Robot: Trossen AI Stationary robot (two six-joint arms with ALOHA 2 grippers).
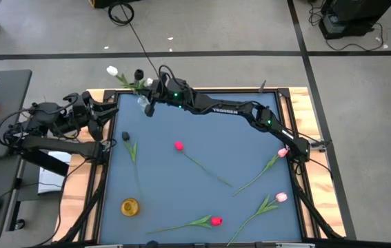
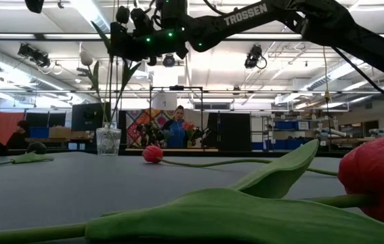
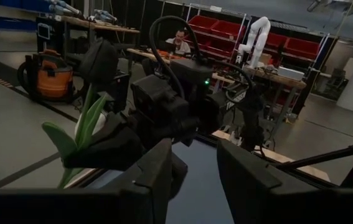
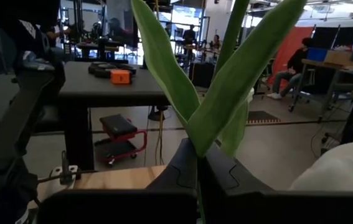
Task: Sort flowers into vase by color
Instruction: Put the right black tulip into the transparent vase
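My right gripper [image 1: 146, 87] reaches level to the table's far left corner, above a glass vase [image 2: 108, 141], and is shut on a black-headed flower [image 3: 98, 59]. A white flower [image 1: 112, 70] stands in the vase with its head leaning out past the table's edge. On the blue mat lie a black flower [image 1: 125, 136], two red ones [image 1: 179, 146] [image 1: 216, 221] and two pink ones [image 1: 283, 152] [image 1: 281, 198]. My left gripper [image 3: 195, 174] waits open at the left edge with nothing between its fingers. My right gripper pinches the black flower's green stem where the leaves spread [image 4: 196, 144] between its two fingers. The fingers come level from the table's right and lie across the stem. The flower stands nearly upright, head above the fingers, and its stem [image 2: 114, 102] runs down toward the vase.
A small yellow pot [image 1: 130, 206] stands near the mat's front left. Black rails [image 1: 305, 110] frame the mat. The middle of the mat between the lying flowers is bare. People sit at desks in the room behind the table.
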